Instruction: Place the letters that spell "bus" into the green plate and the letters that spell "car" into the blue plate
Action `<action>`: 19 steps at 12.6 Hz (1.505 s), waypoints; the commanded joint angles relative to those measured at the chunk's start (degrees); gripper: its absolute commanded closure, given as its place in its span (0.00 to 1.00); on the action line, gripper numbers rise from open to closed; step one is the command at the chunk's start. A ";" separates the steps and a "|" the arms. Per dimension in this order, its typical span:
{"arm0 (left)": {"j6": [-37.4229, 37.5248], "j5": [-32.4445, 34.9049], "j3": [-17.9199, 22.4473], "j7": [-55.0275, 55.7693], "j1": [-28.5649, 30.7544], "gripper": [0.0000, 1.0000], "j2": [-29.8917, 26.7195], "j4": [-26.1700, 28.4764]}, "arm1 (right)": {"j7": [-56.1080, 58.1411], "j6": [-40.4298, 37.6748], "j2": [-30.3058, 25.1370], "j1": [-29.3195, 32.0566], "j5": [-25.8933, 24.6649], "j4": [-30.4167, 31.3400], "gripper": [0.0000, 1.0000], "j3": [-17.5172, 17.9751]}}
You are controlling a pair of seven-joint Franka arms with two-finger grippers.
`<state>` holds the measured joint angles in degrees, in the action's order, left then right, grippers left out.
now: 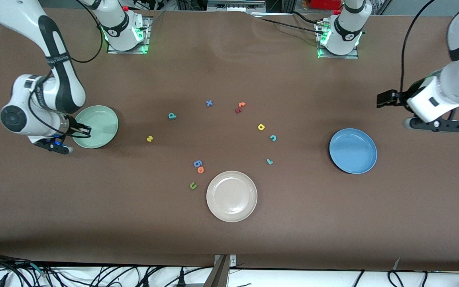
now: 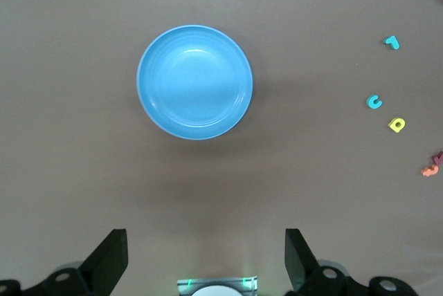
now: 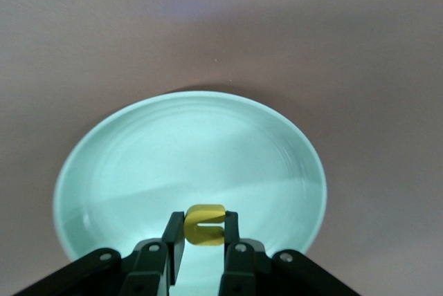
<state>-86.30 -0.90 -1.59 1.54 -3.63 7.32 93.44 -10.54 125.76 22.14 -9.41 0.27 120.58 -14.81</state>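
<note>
Brown tabletop. Right gripper [image 3: 202,235] pinches the yellow "u" [image 3: 204,225] over the green plate [image 1: 106,119]. Foam: light, squashy, gripped across its side edges. Left gripper [image 2: 206,258] moves spread wide, empty, over the blue plate's [image 2: 194,81] surroundings.

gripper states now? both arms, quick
Left gripper: open, empty, moving above the table beside the round blue plate.
Right gripper: shut on a small yellow foam "u", over the pale mint-green plate.
</note>
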 commanded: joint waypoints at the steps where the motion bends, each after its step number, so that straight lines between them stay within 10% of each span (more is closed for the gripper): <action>1: -4.91 -1.03 -3.32 3.55 0.12 0.00 -1.16 5.15 | 1.83 2.56 0.97 0.44 -0.19 1.33 0.88 0.22; 2: -7.20 -1.03 -4.90 4.95 0.12 0.00 -1.25 6.83 | 1.92 2.56 1.06 0.44 -0.19 1.33 0.58 0.22; 3: -8.87 -1.12 -6.31 5.83 0.12 0.00 -0.47 7.97 | 1.84 2.48 0.89 0.44 -0.19 1.33 0.05 0.22; 7: -17.92 -4.54 -10.96 6.37 -0.06 0.00 4.62 11.41 | -2.35 -3.38 -3.66 -1.05 -0.01 -0.16 0.00 2.58; 13: -36.28 -4.46 -21.42 23.21 -0.15 0.00 8.50 19.13 | -35.65 -6.32 -6.50 -1.32 -0.10 -1.05 0.01 21.20; 19: -54.47 -2.10 -25.83 40.10 -4.53 0.00 14.73 25.82 | -64.57 2.01 -3.07 -1.32 0.34 1.32 0.01 32.28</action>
<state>-136.89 -4.26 -27.35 37.37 -6.81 19.78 119.01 -67.78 124.59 18.33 -11.30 0.38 120.46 14.22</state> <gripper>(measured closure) 0.000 0.009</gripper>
